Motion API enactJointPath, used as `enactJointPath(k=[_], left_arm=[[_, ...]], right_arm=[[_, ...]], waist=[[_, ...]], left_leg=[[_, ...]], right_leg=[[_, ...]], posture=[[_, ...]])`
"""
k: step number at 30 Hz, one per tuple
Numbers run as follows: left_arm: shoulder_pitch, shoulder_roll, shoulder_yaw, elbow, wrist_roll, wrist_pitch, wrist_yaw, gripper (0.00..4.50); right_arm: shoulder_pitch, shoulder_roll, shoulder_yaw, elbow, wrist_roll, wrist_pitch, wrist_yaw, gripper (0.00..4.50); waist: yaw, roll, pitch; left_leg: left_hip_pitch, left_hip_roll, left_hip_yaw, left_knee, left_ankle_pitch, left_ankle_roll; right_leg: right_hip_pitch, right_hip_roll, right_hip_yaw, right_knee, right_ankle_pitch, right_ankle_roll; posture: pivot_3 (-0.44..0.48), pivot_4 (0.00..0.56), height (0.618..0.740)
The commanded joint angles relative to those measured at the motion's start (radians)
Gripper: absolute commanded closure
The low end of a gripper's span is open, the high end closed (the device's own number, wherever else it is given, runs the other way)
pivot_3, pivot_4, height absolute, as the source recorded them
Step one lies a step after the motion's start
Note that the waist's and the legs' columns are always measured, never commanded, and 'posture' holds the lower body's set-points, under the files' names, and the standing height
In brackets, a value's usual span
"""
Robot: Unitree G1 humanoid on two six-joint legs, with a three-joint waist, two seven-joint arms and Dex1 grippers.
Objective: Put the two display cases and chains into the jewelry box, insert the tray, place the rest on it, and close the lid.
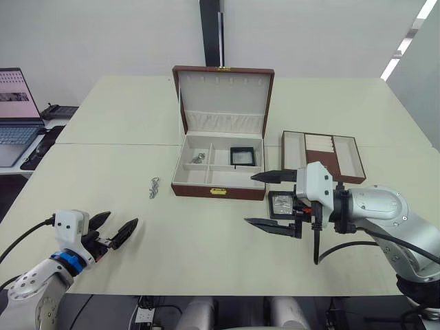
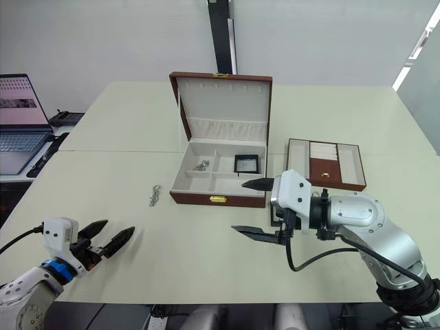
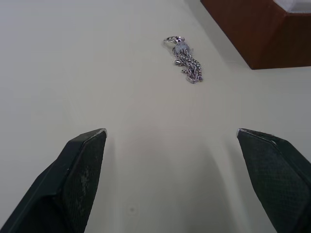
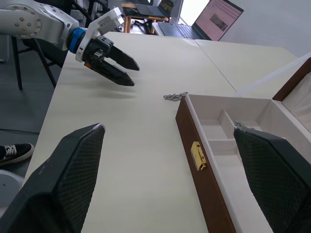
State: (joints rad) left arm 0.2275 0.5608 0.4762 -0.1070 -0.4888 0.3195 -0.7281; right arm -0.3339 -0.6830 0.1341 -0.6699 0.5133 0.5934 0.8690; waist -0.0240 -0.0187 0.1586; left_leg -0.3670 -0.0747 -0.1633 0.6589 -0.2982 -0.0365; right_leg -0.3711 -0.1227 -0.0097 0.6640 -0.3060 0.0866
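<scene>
— Head views first: where's the work?

— Box (image 1: 218,172) open on the counter (image 1: 103,137), lid (image 1: 223,100) raised. One case (image 1: 243,156) lies in a rear compartment, a chain (image 1: 198,159) in the one beside it. The second case (image 1: 282,204) sits on the counter just before the box, under my right tool (image 1: 269,199), whose fingers stand wide apart around nothing. The tray (image 1: 323,155) waits to the box's right. My left tool (image 1: 110,230), also spread and empty, hovers low near the front edge.

— Left wrist?

— The loose chain (image 3: 185,59) lies ahead, just beside the box corner. I judge it limp, light and slippery; pinch the bunched middle, not an end.

— Right wrist?

— The box front with its clasp (image 4: 197,155). The case looks stiff and flat with a fragile window, so I'd grip the frame edges.
</scene>
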Motion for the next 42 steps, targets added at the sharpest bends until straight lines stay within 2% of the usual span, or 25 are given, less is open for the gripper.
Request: enactJointPath(k=[1, 8, 14, 23, 32, 35, 42], left_arm=[[-0.02, -0.006, 0.008, -0.018, -0.014, -0.019, 0.011, 0.08], [-0.092, 0.025, -0.062, -0.051, 0.007, 0.08, 0.054, 0.08], [-0.209, 0.062, -0.119, -0.046, 0.023, 0.2, 0.112, 0.08], [-0.37, 0.052, -0.185, -0.028, 0.056, 0.368, 0.254, 0.08], [-0.442, 0.064, -0.247, 0.037, 0.099, 0.45, 0.27, 0.08], [-0.447, 0.068, -0.259, 0.055, 0.112, 0.463, 0.267, 0.66], [-0.48, 0.059, -0.277, 0.117, 0.128, 0.453, 0.236, 2.7]], right_arm=[[-0.02, 0.009, -0.01, -0.018, 0.008, -0.028, -0.001, 0.0], [-0.014, 0.006, 0.003, -0.02, -0.006, -0.032, -0.001, 0.0], [-0.005, 0.002, 0.011, -0.029, -0.013, -0.025, -0.002, 0.0], [-0.003, 0.009, 0.026, -0.039, -0.016, -0.014, -0.023, 0.0], [0.005, 0.011, 0.033, -0.05, -0.01, 0.002, -0.048, 0.0], [0.007, 0.01, 0.034, -0.053, -0.009, 0.004, -0.052, 0.0], [0.007, 0.008, 0.026, -0.054, -0.005, 0.012, -0.058, 0.0]], waist=[[0.0, 0.0, 0.0], [0.0, 0.0, 0.0], [-0.001, 0.0, 0.0], [-0.002, 0.0, 0.0], [-0.003, 0.0, 0.001], [-0.002, -0.001, 0.001], [-0.001, -0.001, 0.001]], left_leg=[[0.0, 0.0, 0.0, 0.0, 0.0, 0.0], [0.0, 0.0, 0.0, 0.0, 0.0, 0.0], [0.0, -0.001, 0.0, 0.0, 0.0, -0.001], [0.0, -0.001, 0.0, 0.0, 0.001, -0.002], [0.0, -0.001, 0.0, 0.0, 0.001, -0.002], [-0.001, -0.001, 0.0, 0.0, 0.001, -0.002], [-0.001, -0.001, 0.0, 0.0, 0.001, -0.002]], right_leg=[[0.0, 0.0, 0.0, 0.0, 0.0, 0.0], [0.0, 0.0, 0.0, 0.0, 0.0, 0.0], [0.0, 0.0, 0.0, 0.0, 0.0, 0.0], [0.0, 0.0, 0.001, 0.0, 0.0, 0.0], [-0.001, 0.0, 0.001, 0.0, 0.0, 0.0], [-0.001, 0.0, 0.001, 0.0, 0.0, 0.0], [-0.001, 0.0, 0.001, 0.0, 0.0, 0.0]], posture=[[0.0, 0.15, 0.74], [0.0, 0.15, 0.74], [0.0, 0.15, 0.74], [0.0, 0.15, 0.74], [0.0, 0.15, 0.74], [0.0, 0.15, 0.74], [0.0, 0.15, 0.74]])
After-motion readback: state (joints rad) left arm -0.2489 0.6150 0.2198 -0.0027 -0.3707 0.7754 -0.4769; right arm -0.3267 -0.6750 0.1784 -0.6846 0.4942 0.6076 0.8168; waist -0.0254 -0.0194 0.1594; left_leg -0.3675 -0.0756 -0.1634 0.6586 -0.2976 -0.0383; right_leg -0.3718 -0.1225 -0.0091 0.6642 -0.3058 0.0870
